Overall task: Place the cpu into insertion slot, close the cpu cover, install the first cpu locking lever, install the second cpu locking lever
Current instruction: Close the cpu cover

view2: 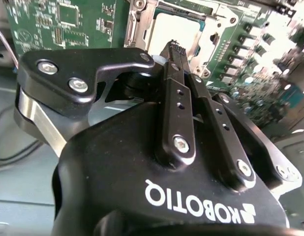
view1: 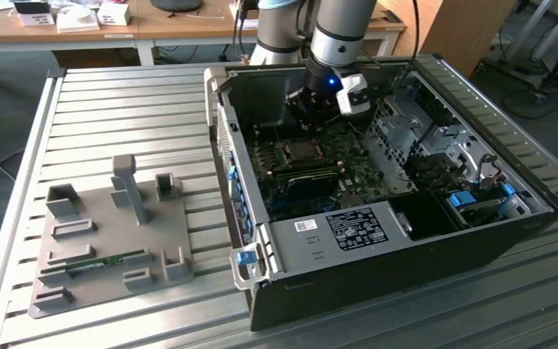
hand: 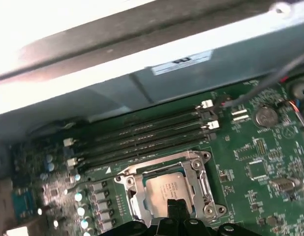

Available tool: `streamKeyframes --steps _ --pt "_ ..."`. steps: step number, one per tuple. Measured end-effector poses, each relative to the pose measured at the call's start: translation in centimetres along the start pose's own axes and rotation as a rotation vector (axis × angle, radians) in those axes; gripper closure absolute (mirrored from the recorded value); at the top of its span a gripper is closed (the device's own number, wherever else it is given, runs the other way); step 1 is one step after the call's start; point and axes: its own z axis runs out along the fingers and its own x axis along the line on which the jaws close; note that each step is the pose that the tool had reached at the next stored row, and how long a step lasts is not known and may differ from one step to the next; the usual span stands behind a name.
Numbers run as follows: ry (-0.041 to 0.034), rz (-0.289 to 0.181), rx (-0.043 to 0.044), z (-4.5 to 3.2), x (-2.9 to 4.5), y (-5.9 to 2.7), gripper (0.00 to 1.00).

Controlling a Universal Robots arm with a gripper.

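Note:
Inside the open black computer case, the insertion slot (view1: 301, 150) lies on the green motherboard. The greyish cpu (hand: 164, 189) sits flat in it. The silvery cpu cover (hand: 202, 179) lies down around the cpu, which shows through the cover's window. In the second wrist view the cpu (view2: 174, 22) and the cover (view2: 140, 19) lie just beyond my fingertips. My gripper (hand: 175, 206) is shut with nothing between its fingers. Its joined tips (view2: 174, 48) hover at the socket's edge. In the exterior view the gripper (view1: 308, 125) hangs just behind the socket. I can make out the locking levers.
Long dark memory slots (hand: 147, 132) run beside the socket. The case wall (view1: 226, 145) and a metal drive cage (view1: 424, 138) close in on either side. On the slatted table at the exterior view's left stands a grey fixture (view1: 114, 233) holding a green memory stick (view1: 99, 263).

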Motion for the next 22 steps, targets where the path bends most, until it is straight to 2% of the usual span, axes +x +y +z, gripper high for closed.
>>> streamKeyframes --steps 11,18,22 --pt "0.0054 -0.193 0.0057 0.05 0.00 0.00 0.89" --pt "0.0052 -0.199 0.0058 0.05 0.02 -0.01 0.89" --pt "0.0010 -0.220 0.0056 0.07 0.05 -0.02 0.89"
